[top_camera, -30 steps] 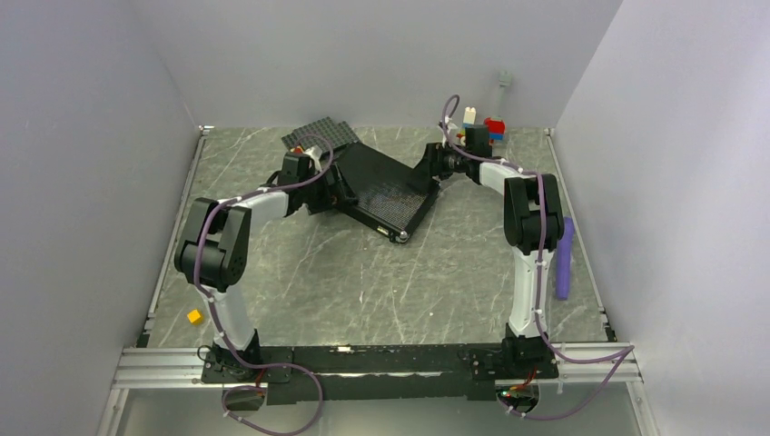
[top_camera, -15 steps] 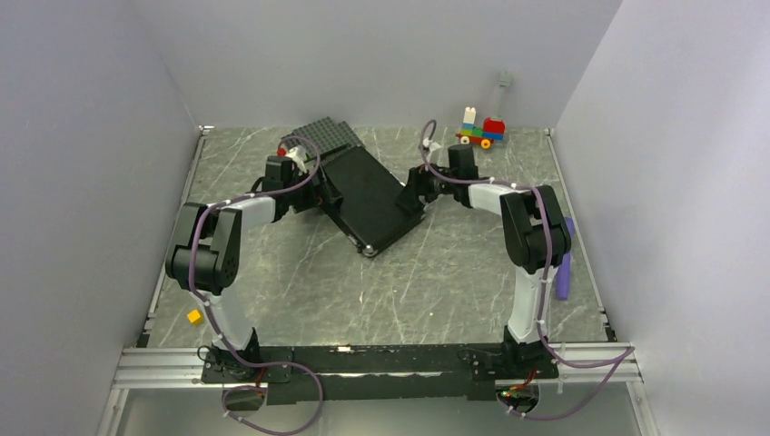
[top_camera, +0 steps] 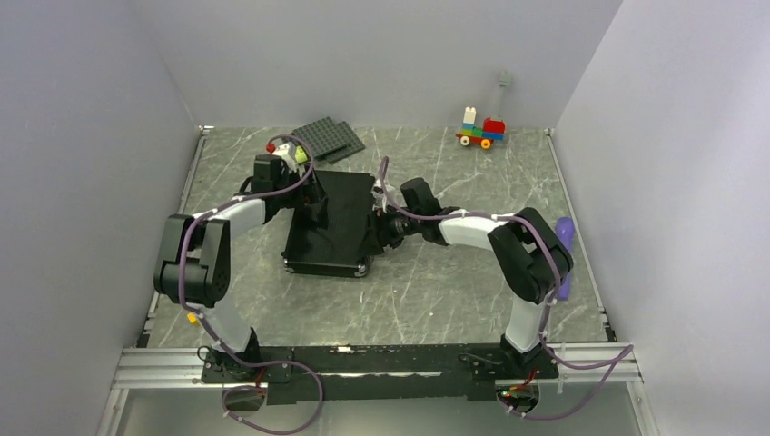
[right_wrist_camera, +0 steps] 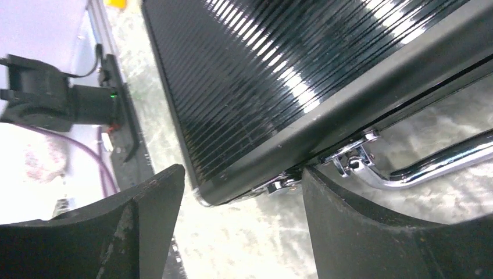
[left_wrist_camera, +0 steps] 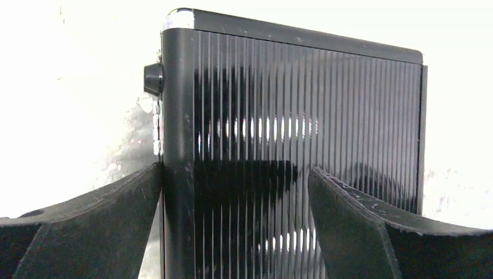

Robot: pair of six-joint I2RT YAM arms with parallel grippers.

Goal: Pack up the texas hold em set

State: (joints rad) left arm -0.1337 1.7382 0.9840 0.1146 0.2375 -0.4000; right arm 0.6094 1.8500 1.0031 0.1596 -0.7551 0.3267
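The black briefcase of the texas hold em set lies flat and closed mid-table. Its chips and cards are out of view. My left gripper sits at the case's far left edge. In the left wrist view that gripper is open, one finger outside the case's side trim and the other over the ribbed lid. My right gripper is at the case's right side. In the right wrist view it stands open at a corner of the case, one finger next to a silver latch and the chrome handle.
Dark grey studded baseplates lie just beyond the case. A colourful brick toy car stands at the back right. A purple object lies along the right wall, and a small yellow block sits near the left arm's base.
The briefcase has turned and slid from the back middle toward the near left, ending square to the table. Both grippers moved along with it at its two sides.
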